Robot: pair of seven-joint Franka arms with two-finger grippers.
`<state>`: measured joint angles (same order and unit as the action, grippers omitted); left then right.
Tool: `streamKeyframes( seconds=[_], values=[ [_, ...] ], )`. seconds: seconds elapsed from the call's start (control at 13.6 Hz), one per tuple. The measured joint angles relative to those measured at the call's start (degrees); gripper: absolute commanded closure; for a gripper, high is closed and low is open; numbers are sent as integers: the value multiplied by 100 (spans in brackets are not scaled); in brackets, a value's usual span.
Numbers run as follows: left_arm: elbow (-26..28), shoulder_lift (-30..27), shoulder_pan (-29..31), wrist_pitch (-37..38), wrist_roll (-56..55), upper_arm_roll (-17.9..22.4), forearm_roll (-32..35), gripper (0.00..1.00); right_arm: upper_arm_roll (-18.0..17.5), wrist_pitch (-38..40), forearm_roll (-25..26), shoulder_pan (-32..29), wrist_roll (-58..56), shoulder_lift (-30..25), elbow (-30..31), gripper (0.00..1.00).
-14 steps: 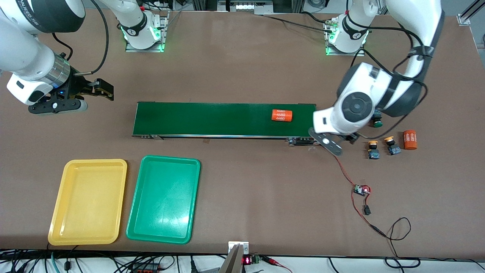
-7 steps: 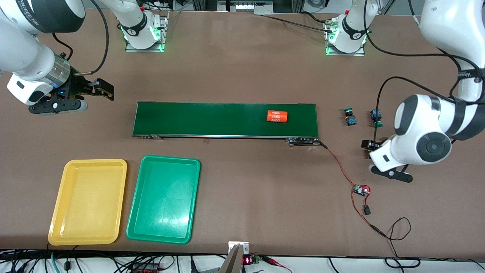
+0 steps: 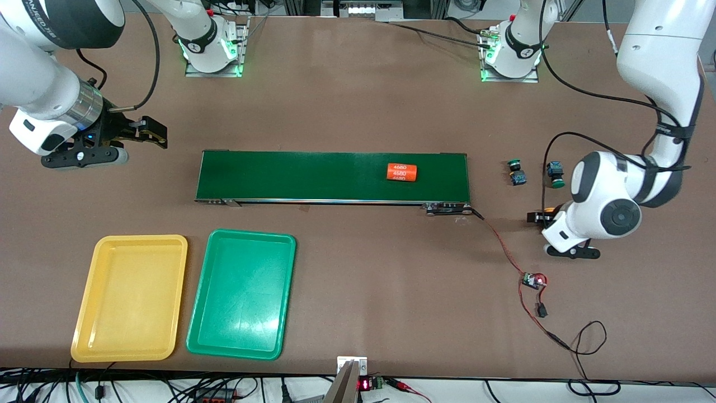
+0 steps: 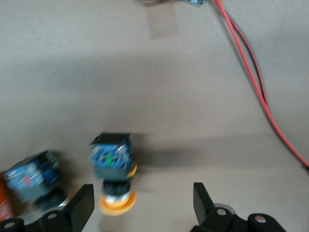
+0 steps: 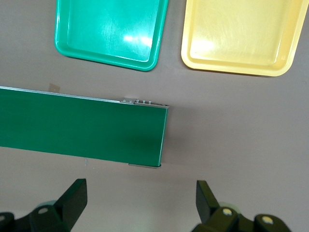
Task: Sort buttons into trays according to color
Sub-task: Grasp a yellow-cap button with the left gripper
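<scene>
Yellow-capped button (image 4: 114, 174) lies on its side on the brown bench (image 3: 358, 101) at my left arm's end, right under my left end effector (image 4: 140, 205); its long axis runs cap-first toward my wrist, nearer one finger (image 4: 81, 205) than the other, and the fingers stand apart, gripping nothing. Beside it lies a second button (image 4: 35, 180), so room on that side is tight, while bare bench spreads elsewhere. My right end effector (image 5: 140, 203) waits spread apart over bare bench by the conveyor belt (image 3: 333, 176), with the yellow tray (image 3: 89, 313) and green tray (image 3: 204, 302) far off at that end.
</scene>
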<state>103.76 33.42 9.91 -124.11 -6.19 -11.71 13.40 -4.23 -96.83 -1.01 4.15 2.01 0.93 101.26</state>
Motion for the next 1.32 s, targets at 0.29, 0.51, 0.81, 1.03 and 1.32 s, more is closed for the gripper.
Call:
streamKeyframes(
  seconds=[0.29,0.51,0.81,1.03,1.32],
  values=[
    [656,-45,128,-1302,-32,19,0,8,1,0,0,-3,0,0,0,0],
    [676,-150,149,-1324,-68,19,0,8,1,0,0,-3,0,0,0,0],
    [701,-202,153,-1323,-127,109,23,7,1,0,0,-3,0,0,0,0],
    [752,-195,194,-1323,-125,231,83,37,1,0,0,-4,0,0,0,0],
    [803,-87,246,-1406,-125,255,100,73,8,0,1,-7,0,0,0,0]
  ],
)
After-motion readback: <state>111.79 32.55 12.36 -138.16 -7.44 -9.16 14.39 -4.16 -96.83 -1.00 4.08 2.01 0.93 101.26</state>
